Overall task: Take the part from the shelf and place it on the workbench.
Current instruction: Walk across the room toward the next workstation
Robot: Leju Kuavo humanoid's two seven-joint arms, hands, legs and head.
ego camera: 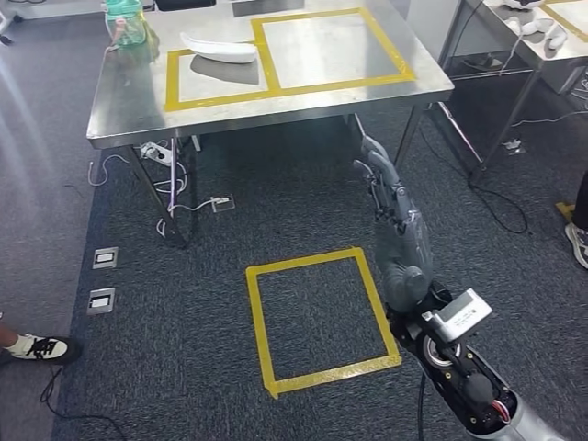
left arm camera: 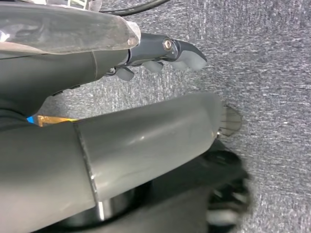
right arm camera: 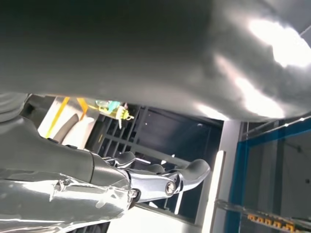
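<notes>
Right arm raised in from below on the right side of the head view, forearm pointing forward and up. Right hand (ego camera: 399,230) stretched out ahead, fingers (right arm camera: 172,182) extended nearly straight and close together, holding nothing. Left hand (left arm camera: 161,53) hanging low, fingers also extended, thumb alongside, nothing in its grasp.

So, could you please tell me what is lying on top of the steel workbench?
On the workbench, a white curved part lies across the smaller yellow-taped rectangle; a green-lidded container stands at its far corner, partly cropped.
</notes>
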